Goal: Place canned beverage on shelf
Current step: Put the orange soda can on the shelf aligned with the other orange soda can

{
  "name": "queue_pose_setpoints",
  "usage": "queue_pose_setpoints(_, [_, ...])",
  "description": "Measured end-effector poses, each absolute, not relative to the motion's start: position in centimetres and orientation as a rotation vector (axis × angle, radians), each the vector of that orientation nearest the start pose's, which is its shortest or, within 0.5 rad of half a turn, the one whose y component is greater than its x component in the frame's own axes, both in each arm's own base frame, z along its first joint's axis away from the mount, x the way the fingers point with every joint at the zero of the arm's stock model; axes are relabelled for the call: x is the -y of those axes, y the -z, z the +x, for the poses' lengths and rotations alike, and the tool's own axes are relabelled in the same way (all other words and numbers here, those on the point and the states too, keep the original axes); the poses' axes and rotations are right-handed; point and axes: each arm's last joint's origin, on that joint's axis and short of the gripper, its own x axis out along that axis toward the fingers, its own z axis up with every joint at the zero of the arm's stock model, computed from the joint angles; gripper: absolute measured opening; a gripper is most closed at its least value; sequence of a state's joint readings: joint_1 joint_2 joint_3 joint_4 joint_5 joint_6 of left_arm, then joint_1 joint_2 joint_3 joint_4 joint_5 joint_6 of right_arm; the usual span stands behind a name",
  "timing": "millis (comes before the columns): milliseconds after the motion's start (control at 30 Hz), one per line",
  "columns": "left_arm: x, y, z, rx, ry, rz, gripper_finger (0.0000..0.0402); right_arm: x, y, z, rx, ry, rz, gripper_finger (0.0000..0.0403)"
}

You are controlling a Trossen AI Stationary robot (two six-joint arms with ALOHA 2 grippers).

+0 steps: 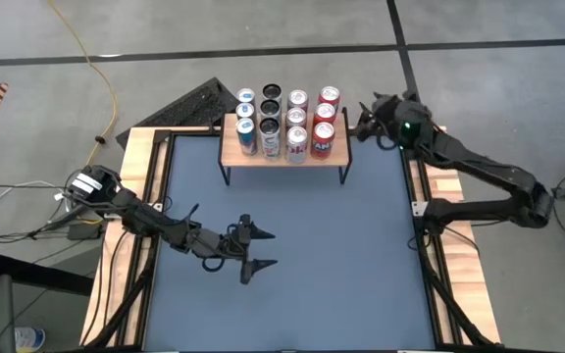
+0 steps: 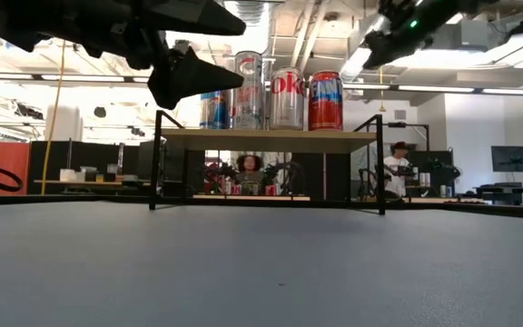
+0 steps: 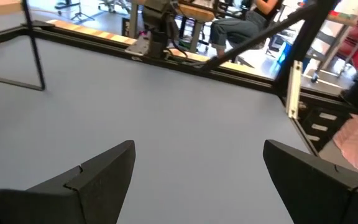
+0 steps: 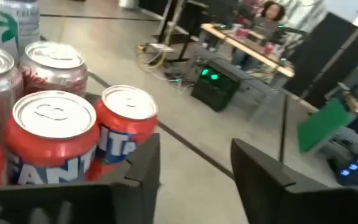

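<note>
The shelf (image 1: 231,153), with a light wooden top on thin black legs, stands at the table's far middle and also shows in the low view (image 2: 271,138). Several cans (image 1: 284,123) stand upright on it in rows. Red Fanta cans (image 4: 55,134) fill its right end. My right gripper (image 1: 363,122) hovers open and empty just off the shelf's right end. In its wrist view (image 4: 194,149) one finger (image 4: 143,168) stands close beside a red can (image 4: 126,124). My left gripper (image 1: 271,248) is open and empty above the table's middle, nearer the left side, with bare blue table between its fingers (image 3: 199,149).
The blue table top (image 1: 302,255) has light wooden side rails (image 1: 135,196). A black keyboard-like object (image 1: 189,103) lies on the floor beyond the far left corner. A seated person (image 2: 248,171) and another person (image 2: 396,163) show in the room behind the table.
</note>
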State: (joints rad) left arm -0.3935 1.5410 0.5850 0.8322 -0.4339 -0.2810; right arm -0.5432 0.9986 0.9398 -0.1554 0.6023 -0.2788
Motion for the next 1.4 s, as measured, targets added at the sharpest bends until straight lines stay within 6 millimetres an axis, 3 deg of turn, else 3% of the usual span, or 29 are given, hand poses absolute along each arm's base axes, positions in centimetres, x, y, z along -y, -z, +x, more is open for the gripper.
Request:
queue_pose_setpoints(300, [9.5, -19.0, 28.0, -0.107, -0.08, -0.24, 0.0343, 19.0, -32.1, 19.0, -0.434, 1.137, -0.219, 0.01])
queue_pose_setpoints(600, [9.5, -18.9, 28.0, -0.119, -0.081, -0.227, 0.0343, 23.6, -29.8, 18.4, -0.414, 1.025, -0.188, 0.004])
queue_pose_setpoints(833, [9.2, -18.9, 28.1, -0.117, -0.095, -0.227, 0.0343, 25.1, -29.4, 17.4, -0.332, 0.855, -0.109, 0.0002])
queue_pose_setpoints(1133, [8.7, -18.9, 28.3, -0.115, -0.112, -0.229, 0.0343, 26.2, -26.9, 18.9, -0.361, 0.755, -0.072, 0.0001])
queue_pose_setpoints(1400, [8.6, -18.9, 28.3, -0.114, -0.115, -0.226, 0.0343, 25.7, -26.9, 20.1, -0.346, 0.718, -0.096, 0.0])
